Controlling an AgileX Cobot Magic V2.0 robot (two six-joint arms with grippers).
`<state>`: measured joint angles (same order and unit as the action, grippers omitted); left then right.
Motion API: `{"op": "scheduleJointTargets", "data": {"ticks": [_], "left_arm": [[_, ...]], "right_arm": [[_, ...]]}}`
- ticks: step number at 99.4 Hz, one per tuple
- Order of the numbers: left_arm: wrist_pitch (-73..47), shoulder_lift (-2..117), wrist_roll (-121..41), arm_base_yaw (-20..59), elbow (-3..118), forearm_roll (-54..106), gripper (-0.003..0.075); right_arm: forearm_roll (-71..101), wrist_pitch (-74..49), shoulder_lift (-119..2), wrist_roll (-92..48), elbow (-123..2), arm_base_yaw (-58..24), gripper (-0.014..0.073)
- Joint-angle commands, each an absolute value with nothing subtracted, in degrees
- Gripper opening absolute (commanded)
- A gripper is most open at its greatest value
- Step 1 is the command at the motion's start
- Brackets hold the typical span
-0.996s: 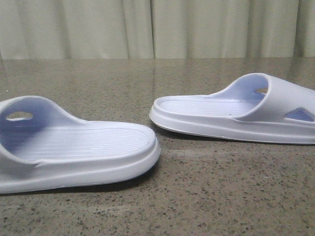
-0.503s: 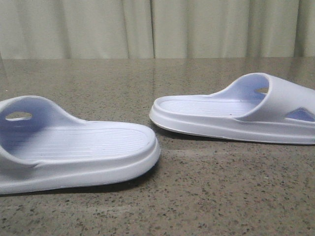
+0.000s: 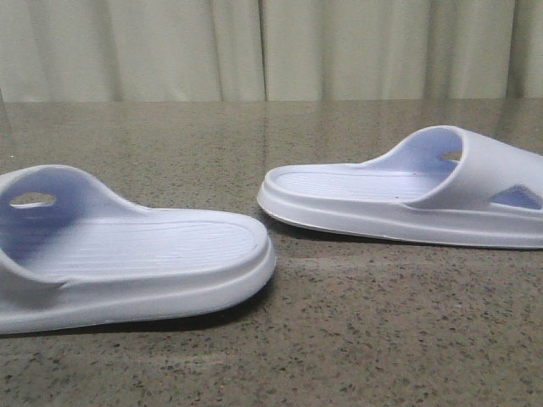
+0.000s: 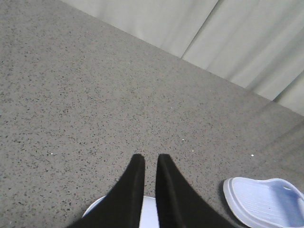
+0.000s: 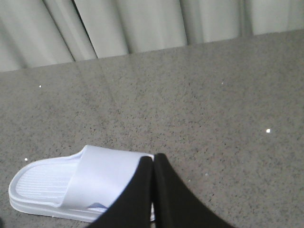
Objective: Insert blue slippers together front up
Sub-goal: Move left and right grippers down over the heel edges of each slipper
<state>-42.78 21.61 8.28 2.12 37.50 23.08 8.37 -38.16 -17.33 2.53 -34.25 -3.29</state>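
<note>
Lying apart on the table (image 3: 356,339), both slippers (image 3: 136,254) face empty grippers (image 5: 153,159).

Two blue slippers (image 3: 127,254) (image 3: 407,199) — one table (image 3: 382,339).

The place looked like a staged test bench in a lab or studio more than a lived-in home. A speckled grey-brown stone-look tabletop (image 3: 356,339) filled the foreground, polished enough to throw faint reflections. Behind it hung a plain pale pleated curtain (image 3: 271,47), drawn across the whole background and hiding any room beyond. Black robot fingers (image 4: 142,190) reached over the surface, and only a pair of slippers (image 3: 399,199) lay on it.
</note>
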Motion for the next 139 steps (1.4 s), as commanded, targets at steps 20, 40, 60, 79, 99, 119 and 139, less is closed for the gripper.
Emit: {"op": "scheduleJointTargets", "data": {"ticks": [20,40,60,79,99,119,139], "left_arm": [[-41.1,26.1,7.3,2.6,40.4,23.6,0.0035],[-40.8,26.1,5.5,2.6,40.4,23.7,0.0302],[-40.7,26.1,5.5,2.6,40.3,25.0,0.0580],[-40.2,26.1,6.7,2.6,36.6,25.0,0.0583],[-37.0,26.1,19.6,1.9,30.9,24.2,0.0583],[-36.7,26.1,27.4,1.4,28.6,22.6,0.0583],[-35.9,27.1,30.3,1.4,26.1,23.4,0.0583]], "right_arm": [[13.8,-37.0,-21.9,2.4,-36.2,-3.1,-0.0053],[14.3,-35.4,-22.8,2.4,-36.2,-3.1,0.0271],[14.3,-30.6,-22.8,2.4,-36.2,-3.1,0.0371],[14.3,-28.2,-22.8,2.4,-36.2,-3.1,0.0371],[14.3,-28.2,-22.8,2.4,-36.2,-3.1,0.0371],[14.3,-28.2,-22.8,2.4,-36.2,-3.1,0.0371],[14.3,-28.2,-22.8,2.4,-36.2,-3.1,0.0371]]}}
